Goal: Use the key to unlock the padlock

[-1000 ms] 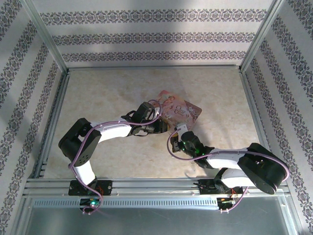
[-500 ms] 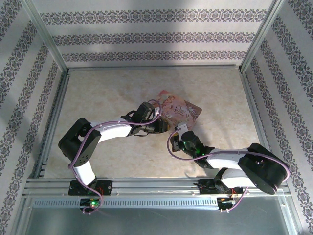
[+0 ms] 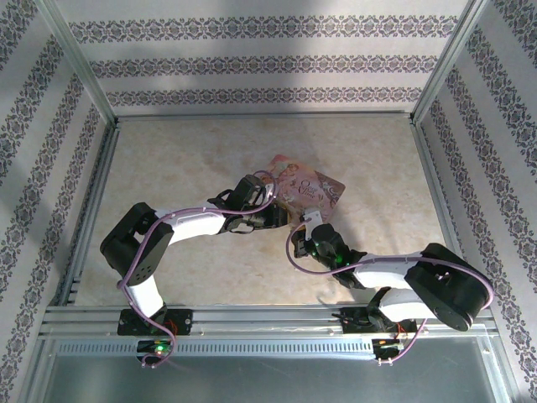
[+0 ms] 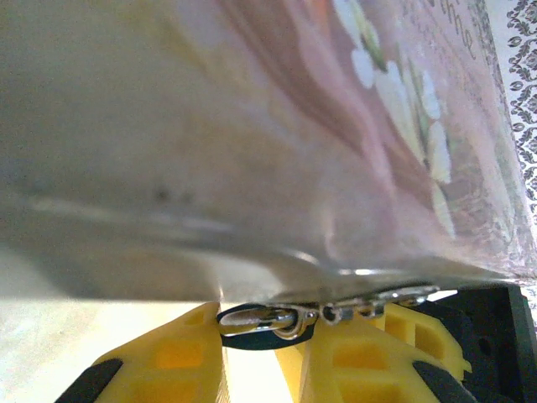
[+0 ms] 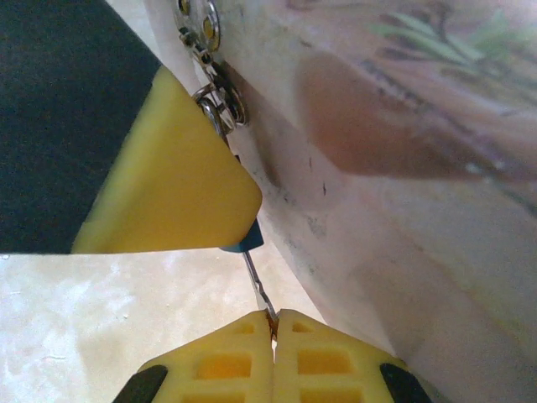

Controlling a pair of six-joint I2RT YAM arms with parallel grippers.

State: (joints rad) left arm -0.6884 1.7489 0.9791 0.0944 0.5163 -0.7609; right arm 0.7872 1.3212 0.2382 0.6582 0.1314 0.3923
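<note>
Pinching thin metal key (image 5: 256, 285) in right hand (image 5: 273, 317), clamping tiny blue padlock (image 4: 256, 319) in left hand (image 4: 262, 348) (key looks inserted); yet to turn.

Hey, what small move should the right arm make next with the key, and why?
Probably twist the wrist to turn the key: the right gripper, jaws shut on it, has its blade reaching the blue part of the padlock, which the left gripper steadies against the pink tin.
</note>
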